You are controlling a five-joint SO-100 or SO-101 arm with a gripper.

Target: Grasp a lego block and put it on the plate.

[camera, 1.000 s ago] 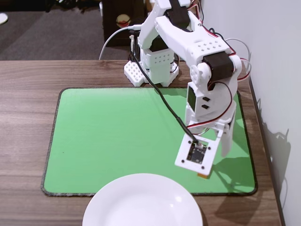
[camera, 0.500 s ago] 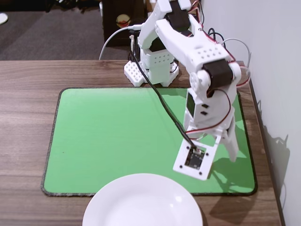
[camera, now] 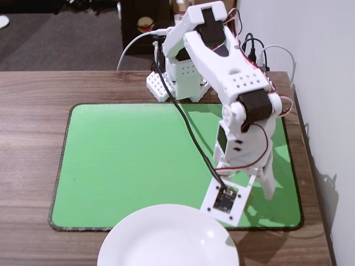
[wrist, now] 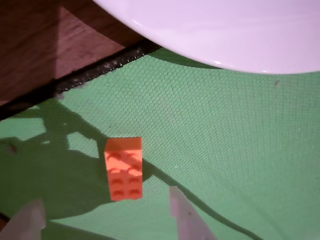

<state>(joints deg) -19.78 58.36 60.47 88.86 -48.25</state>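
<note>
Lego block [wrist: 124,168], small and bright orange, lies flat on the green mat [wrist: 225,150] with its studs facing up; it shows only in the wrist view, because in the fixed view the arm hides it. Its long side runs nearly up and down in that view. The block is free: no finger touches it. The gripper [wrist: 107,217] is spread open, and its two pale fingertips [wrist: 182,212] enter from the bottom edge of the wrist view, one at the left of the block and one at the right, both a little below it. The block sits brightly lit at the edge of the dark shadow of the arm. Above it in the wrist view comes the black edge of the mat, then the brown wooden table [wrist: 45,45], and the white plate [wrist: 240,30] fills the upper right, overlapping the mat border. The block is near the plate but apart from it, not on it. In the fixed view the plate [camera: 166,238] rests at the bottom edge, partly on the mat [camera: 133,160] and partly on the table [camera: 33,88]. The white arm [camera: 233,83] bends down over the right part of the mat, and its wrist camera board [camera: 223,200] hangs just beside the plate's upper right rim. A black cable [camera: 188,124] runs along the arm to this board.
</note>
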